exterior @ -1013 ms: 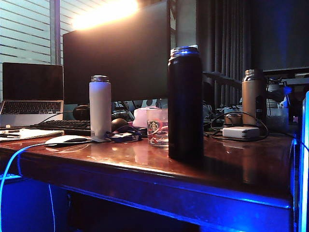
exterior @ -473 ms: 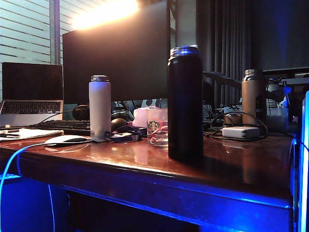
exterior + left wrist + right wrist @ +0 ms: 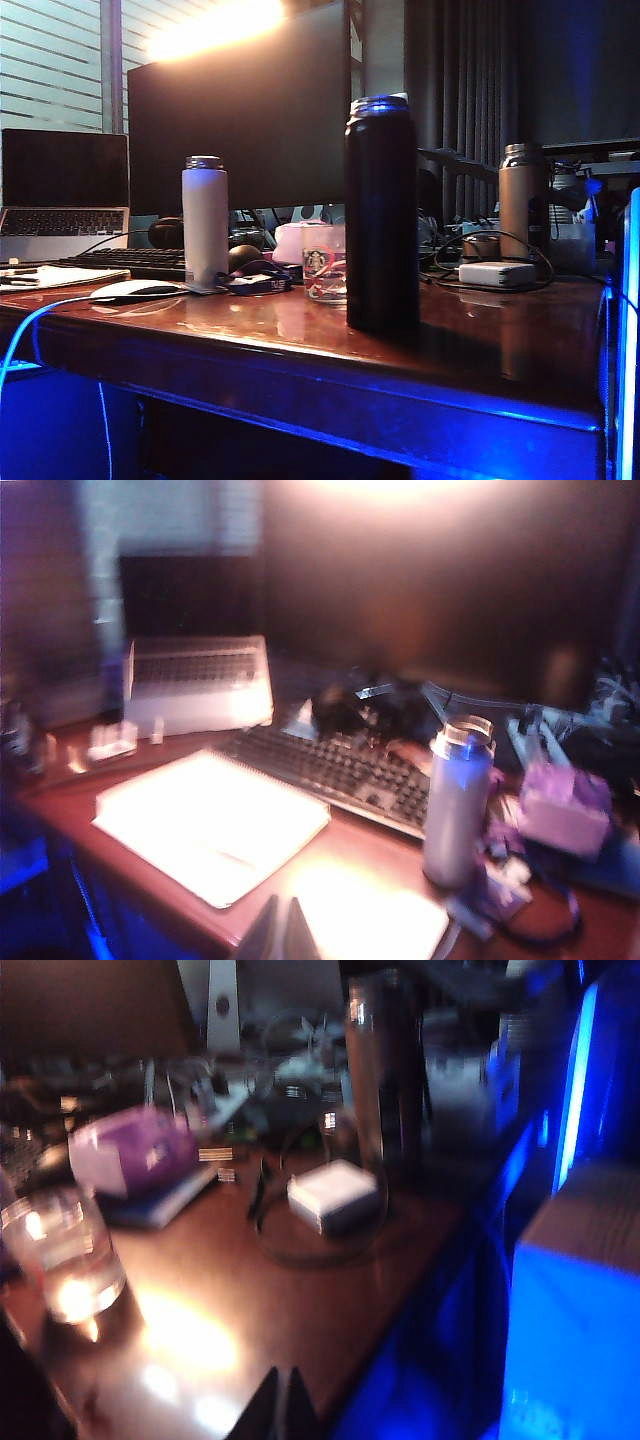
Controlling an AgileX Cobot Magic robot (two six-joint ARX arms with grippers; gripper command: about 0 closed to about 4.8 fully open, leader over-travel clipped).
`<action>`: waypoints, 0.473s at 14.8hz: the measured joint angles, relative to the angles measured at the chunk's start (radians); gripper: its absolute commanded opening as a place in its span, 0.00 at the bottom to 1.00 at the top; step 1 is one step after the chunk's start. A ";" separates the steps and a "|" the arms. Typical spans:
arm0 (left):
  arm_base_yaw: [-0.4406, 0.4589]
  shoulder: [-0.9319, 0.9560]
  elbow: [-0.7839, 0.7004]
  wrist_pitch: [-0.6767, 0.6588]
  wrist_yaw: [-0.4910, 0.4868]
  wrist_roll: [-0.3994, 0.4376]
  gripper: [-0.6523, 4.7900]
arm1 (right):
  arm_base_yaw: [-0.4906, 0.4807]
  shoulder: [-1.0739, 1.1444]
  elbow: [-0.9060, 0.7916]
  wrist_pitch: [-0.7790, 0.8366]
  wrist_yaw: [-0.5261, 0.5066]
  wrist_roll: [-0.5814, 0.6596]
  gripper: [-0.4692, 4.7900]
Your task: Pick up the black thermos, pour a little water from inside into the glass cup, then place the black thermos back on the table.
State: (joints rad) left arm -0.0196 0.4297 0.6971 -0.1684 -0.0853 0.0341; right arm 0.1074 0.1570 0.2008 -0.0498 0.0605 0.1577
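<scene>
Black thermos (image 3: 381,215) upright on table (image 3: 480,345) beside glass cup (image 3: 324,274), untouched — left gripper (image 3: 284,930) and right gripper (image 3: 282,1400) both closed, empty

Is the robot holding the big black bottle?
No, the black thermos stands alone on the table, with no gripper near it.

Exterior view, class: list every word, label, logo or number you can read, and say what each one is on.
No text reads clearly.
Glass cup: a round green logo and red marks, too small to read.
Lanyard beside the cup: white lettering, too blurred to read.
Laptop keys: too small.
Black thermos, white flask: no label shows.
</scene>
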 measured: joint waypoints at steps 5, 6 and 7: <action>-0.001 0.499 0.630 -0.445 0.534 0.126 0.11 | 0.000 0.359 0.199 0.037 0.001 -0.054 0.09; -0.001 0.554 0.691 -0.511 0.616 0.142 0.11 | 0.000 0.422 0.217 0.063 -0.014 -0.054 0.09; -0.002 0.594 0.734 -0.584 0.665 0.190 0.11 | 0.000 0.478 0.221 0.104 -0.039 -0.058 0.09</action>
State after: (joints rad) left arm -0.0216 1.0237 1.4311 -0.7525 0.5793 0.2245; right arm 0.1078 0.6350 0.4217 0.0544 0.0216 0.1001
